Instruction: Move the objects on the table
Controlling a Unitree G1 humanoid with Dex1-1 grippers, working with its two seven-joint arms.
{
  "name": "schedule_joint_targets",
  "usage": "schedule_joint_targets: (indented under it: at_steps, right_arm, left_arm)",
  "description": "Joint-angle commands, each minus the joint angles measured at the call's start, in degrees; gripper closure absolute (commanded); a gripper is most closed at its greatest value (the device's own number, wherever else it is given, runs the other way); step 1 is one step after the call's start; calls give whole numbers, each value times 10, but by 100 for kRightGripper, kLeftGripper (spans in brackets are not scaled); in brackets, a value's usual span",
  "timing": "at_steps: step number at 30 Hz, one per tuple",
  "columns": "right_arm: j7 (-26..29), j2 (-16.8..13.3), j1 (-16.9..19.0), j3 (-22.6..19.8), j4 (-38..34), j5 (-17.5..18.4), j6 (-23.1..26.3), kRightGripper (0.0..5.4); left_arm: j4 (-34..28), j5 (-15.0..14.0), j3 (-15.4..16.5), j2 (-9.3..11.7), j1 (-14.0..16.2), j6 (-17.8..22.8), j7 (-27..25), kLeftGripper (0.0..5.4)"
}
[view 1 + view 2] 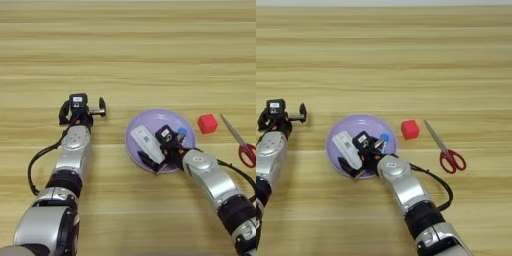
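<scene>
right hand (159, 161): open beside white bar (146, 144) over plate (165, 120) | label unreadable | left hand (82, 108): apart

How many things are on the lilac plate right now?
2: the white bar on the lilac plate, left of the right gripper, and the blue tube behind it. The gripper may hide more.

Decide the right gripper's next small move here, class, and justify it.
Probably close on the white bar, low over the lilac plate: the right gripper sits over it beside the white bar, which lies on it. The red cube still waits on the table.
</scene>
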Motion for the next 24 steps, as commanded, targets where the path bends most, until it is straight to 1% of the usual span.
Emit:
schedule_joint_targets:
  at_steps: [1,16,24]
  right_arm:
    - [8,0,-5,7,16,-9,16,0]
    - [21,0,-8,12,31,-15,31,0]
    - [25,-2,-8,17,36,-20,33,83]
  left_arm:
    - [4,7,-2,-1,-9,-5,5,3]
    - [3,7,-3,-3,-9,-4,6,3]
    - [4,7,-3,-4,-10,-4,7,0]
